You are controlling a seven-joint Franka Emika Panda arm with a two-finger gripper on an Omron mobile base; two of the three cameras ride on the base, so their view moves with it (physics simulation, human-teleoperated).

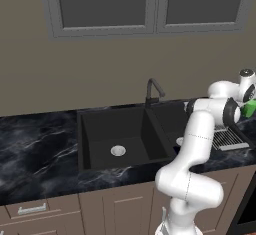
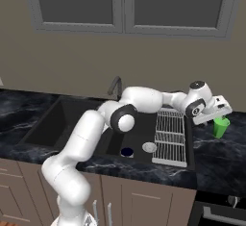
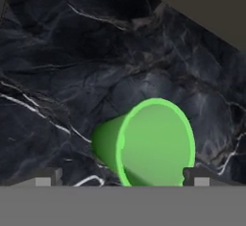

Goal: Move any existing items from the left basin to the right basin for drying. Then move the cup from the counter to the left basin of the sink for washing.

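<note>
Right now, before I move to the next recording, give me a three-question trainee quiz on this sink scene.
1. True or false: the cup already sits in the left basin.
2. Multiple choice: the small dark blue object lies in A) the left basin, B) the right basin, C) on the counter.
3. Fill in: the gripper is above the cup with its jaws ____.

Key:
1. False; the cup stands upright on the counter, right of the sink and its wire rack.
2. B, beside the silver drain.
3. Open, one fingertip on either side of the cup's rim in the hand view.
</note>
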